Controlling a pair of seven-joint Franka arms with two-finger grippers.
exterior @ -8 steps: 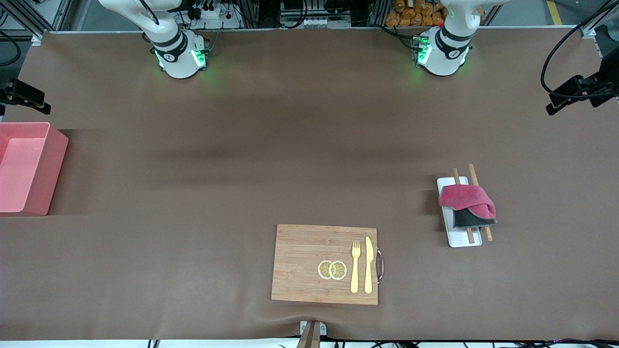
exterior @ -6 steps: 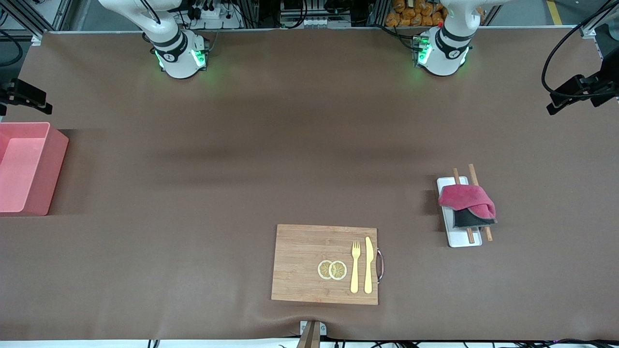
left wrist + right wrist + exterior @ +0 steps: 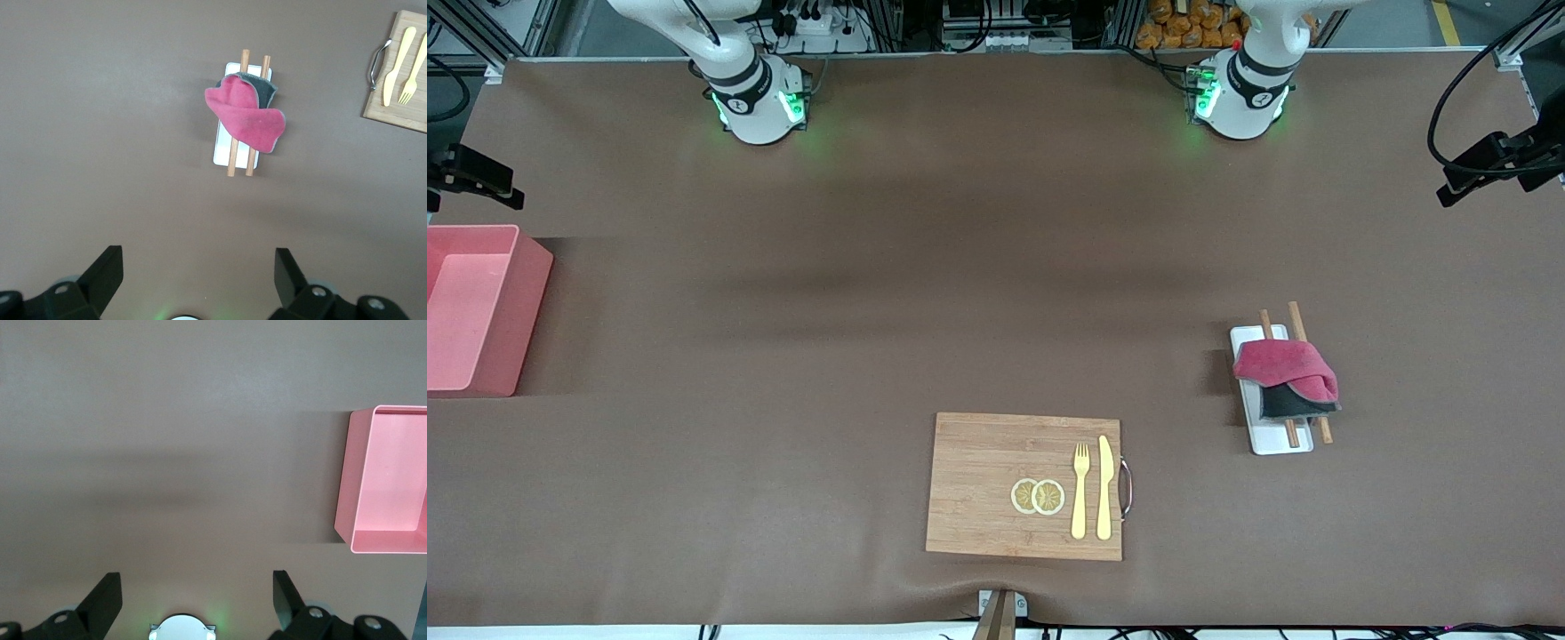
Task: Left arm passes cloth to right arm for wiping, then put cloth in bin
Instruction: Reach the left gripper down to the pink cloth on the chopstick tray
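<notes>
Robotics lab: aluminium framing (image 3: 480, 40), cabling, two arm bases (image 3: 760, 107).

A wooden cutting board (image 3: 996, 484) with a metal handle (image 3: 1127, 488) is lying on the brown table cover (image 3: 960, 293). Two lemon slices (image 3: 1038, 496), a yellow fork (image 3: 1080, 491) and a yellow knife (image 3: 1104, 487) are resting on it. A white rectangular tray (image 3: 1276, 439) is sitting toward the left arm's end, with two wooden chopsticks (image 3: 1292, 433) lying along it, well out ahead of the left wrist view's spread jaws.
</notes>
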